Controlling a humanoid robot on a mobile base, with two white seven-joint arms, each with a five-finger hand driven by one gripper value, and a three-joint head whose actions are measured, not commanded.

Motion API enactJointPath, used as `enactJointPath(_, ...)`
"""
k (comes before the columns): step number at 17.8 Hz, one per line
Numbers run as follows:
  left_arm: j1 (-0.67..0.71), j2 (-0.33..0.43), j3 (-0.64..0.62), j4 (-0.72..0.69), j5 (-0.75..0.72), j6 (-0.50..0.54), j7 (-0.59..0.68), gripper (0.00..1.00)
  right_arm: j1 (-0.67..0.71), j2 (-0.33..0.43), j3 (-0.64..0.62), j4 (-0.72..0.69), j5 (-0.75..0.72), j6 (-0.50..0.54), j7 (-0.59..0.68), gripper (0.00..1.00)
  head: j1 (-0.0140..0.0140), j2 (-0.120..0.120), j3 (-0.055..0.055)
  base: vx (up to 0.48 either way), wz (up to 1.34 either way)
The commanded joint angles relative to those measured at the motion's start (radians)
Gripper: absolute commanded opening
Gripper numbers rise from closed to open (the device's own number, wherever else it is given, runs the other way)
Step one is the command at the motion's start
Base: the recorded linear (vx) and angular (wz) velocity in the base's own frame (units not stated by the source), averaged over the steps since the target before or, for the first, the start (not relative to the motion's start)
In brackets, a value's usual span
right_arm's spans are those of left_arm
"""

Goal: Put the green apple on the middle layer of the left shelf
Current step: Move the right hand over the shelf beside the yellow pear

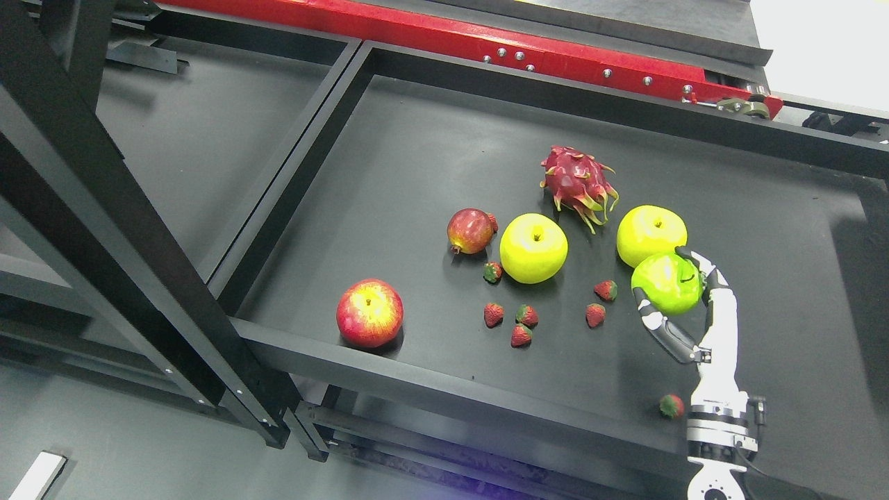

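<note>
Fingers (656, 321) of the right hand (684, 305) are wrapped around a round, glossy green apple (667, 283), which is held just above the black shelf (417, 208), touching a yellow-green apple (651, 233). Small red strawberries (605, 289) are scattered nearby.

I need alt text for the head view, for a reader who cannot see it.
The right hand grips a green apple on a black shelf, beside two yellow apples, a dragon fruit, a pomegranate, a red apple and scattered strawberries.
</note>
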Motion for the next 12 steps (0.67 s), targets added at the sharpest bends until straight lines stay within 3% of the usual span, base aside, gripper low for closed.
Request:
enactJointPath(1,0.0,0.017,0.0,0.0,0.0,-0.001,0.001,1.0,0.001,-0.017,-0.002,0.001,-0.003,0.023,-0.006,0.06,0.0,0.0,0.0,0.04,0.01)
enactJointPath(6,0.0,0.017,0.0,0.0,0.0,-0.001,0.001,1.0,0.001,-0.017,0.02,0.005,-0.06,0.116,-0.001,0.27,0.0,0.0,0.0,0.015,0.0)
enactJointPath(8,0.0,0.017,0.0,0.0,0.0,-0.001,-0.001,1.0,0.001,-0.017,0.025,0.006,-0.063,0.127,0.0,0.84,0.0,0.0,0.0,0.0,0.0)
enactJointPath(10,0.0,0.017,0.0,0.0,0.0,-0.001,-0.001,1.0,0.001,-0.017,0.037,0.005,-0.083,0.127,0.0,0.95,0.0,0.0,0.0,0.0,0.0)
enactJointPath(12,0.0,0.017,0.0,0.0,0.0,-0.001,0.001,1.0,0.001,-0.017,0.041,0.005,-0.098,0.127,0.0,1.0,0.0,0.0,0.0,0.0,0.0)
